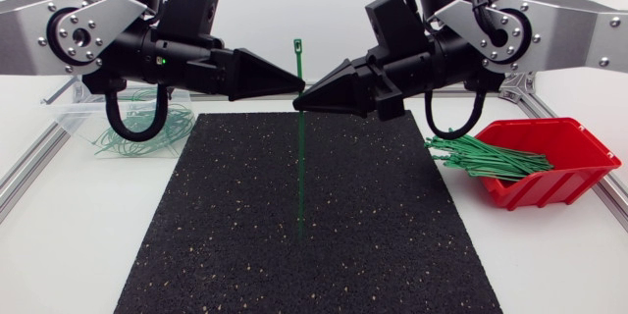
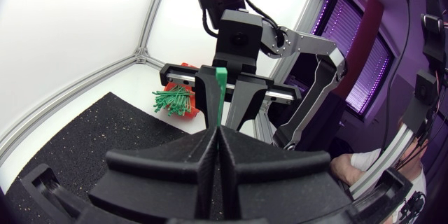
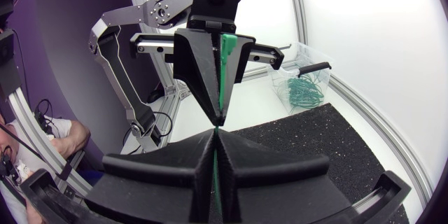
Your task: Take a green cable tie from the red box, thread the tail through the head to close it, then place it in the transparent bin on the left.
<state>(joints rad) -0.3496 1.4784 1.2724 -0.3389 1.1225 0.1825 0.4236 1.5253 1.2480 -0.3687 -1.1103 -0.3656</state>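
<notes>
Above the far edge of the black mat [image 1: 294,245], at mid-table, the two grippers meet tip to tip; the left gripper [image 1: 292,82] comes in from the left, its fingers pressed together on the green cable tie [image 1: 300,157]; the right gripper [image 1: 302,104] comes in from the right, just below the left tip, its fingers likewise closed, with a green strip showing in the seam between them in the right wrist view. The cable tie stands upright; its head sits above both tips and its tail hangs straight down over the mat; whether the tail end touches the mat cannot be told. At the right, beside the mat, the red box [image 1: 549,188] lies tilted with a bundle of green ties [image 1: 491,160] spilling from its open side toward the mat. At the far left, off the mat, stands the transparent bin [image 1: 69,116]; green looped ties [image 1: 147,135] lie in it.
</notes>
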